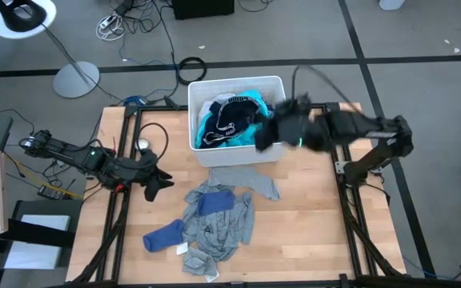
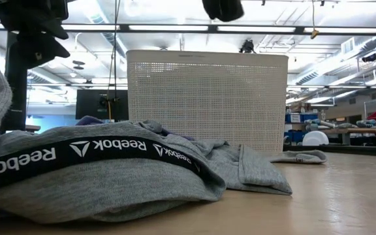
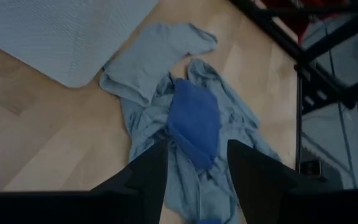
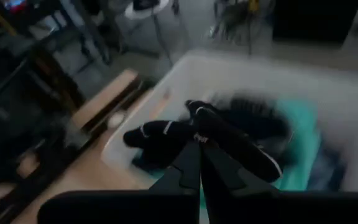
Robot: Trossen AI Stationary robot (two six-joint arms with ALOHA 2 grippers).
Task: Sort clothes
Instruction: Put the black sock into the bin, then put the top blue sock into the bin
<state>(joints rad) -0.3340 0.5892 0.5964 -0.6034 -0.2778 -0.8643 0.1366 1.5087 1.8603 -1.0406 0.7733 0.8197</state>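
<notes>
right gripper [image 4: 199, 163] pinching dark navy piece [image 4: 213, 137] over white bin [image 1: 274, 88]. left gripper [image 3: 196, 180] spread near grey bottoms, blue sock [image 1: 164, 236] beside them.

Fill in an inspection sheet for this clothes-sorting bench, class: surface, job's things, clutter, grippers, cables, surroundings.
Surface: wooden table.
Job's things: grey bottoms and blue sock lie on the table; turquoise top lies in the white bin.
Clutter: small round pale object on the table.
Grippers: left gripper open near the bottoms; right gripper shut on a dark sock over the bin.
Cables: black coil on the floor.
Surroundings: lamp base.
</notes>
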